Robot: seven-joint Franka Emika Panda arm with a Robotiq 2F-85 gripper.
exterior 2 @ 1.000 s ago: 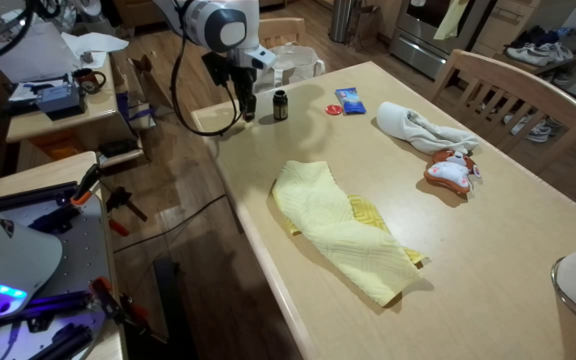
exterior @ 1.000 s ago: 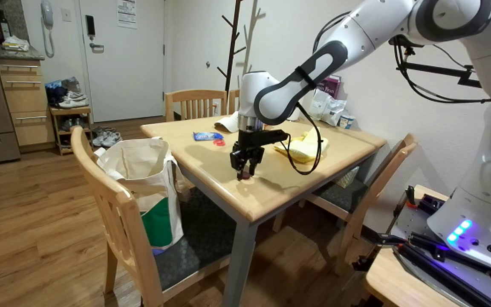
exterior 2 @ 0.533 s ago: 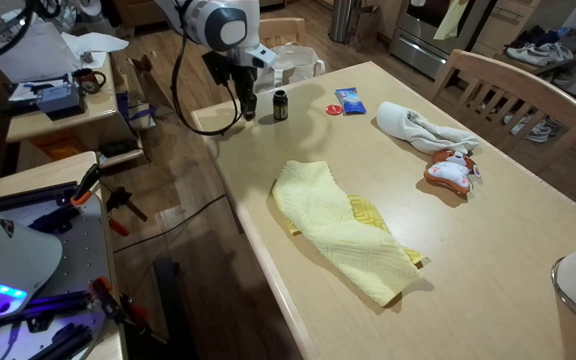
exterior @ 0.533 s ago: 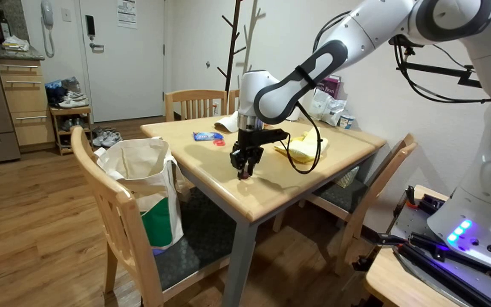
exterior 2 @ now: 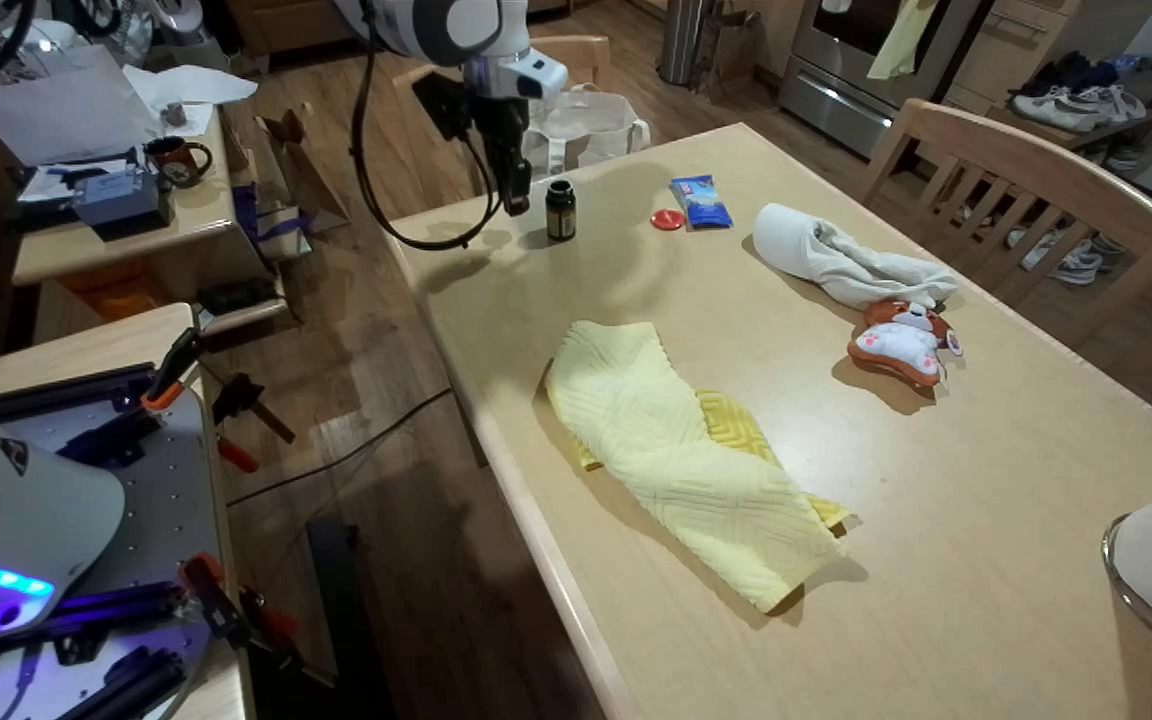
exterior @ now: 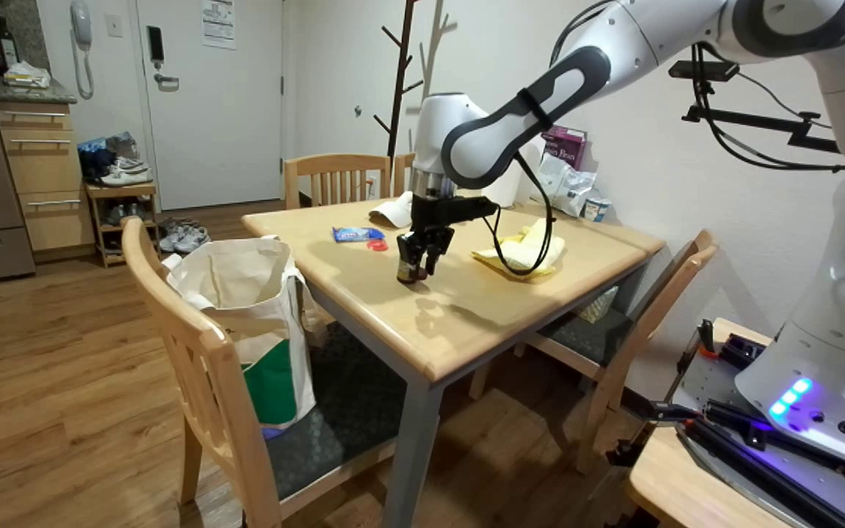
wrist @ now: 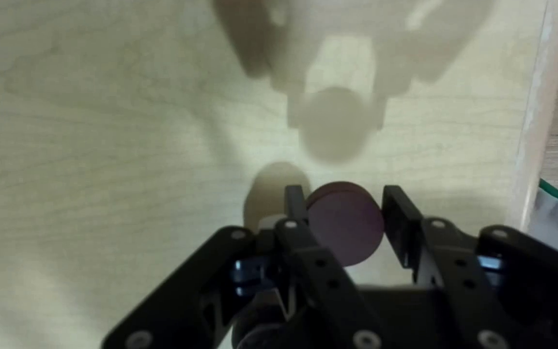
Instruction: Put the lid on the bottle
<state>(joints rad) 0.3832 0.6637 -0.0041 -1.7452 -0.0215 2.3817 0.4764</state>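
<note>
over there, the pincer has the round reddish lid pinched between its tips, up above the table; the little dark bottle stands upright on it, near the pincer.

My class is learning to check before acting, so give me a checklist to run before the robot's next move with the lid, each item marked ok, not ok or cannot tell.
1. Grip on the lid: ok; in the wrist view the gripper pinches it from both sides.
2. Height above the table: ok; a round shadow falls apart from the lid.
3. Stance of the bottle: ok; upright in an exterior view.
4. Lid lined up over the bottle: not ok; the gripper is beside it.
5. Inside of the lid: cannot tell; its underside is hidden.
</note>
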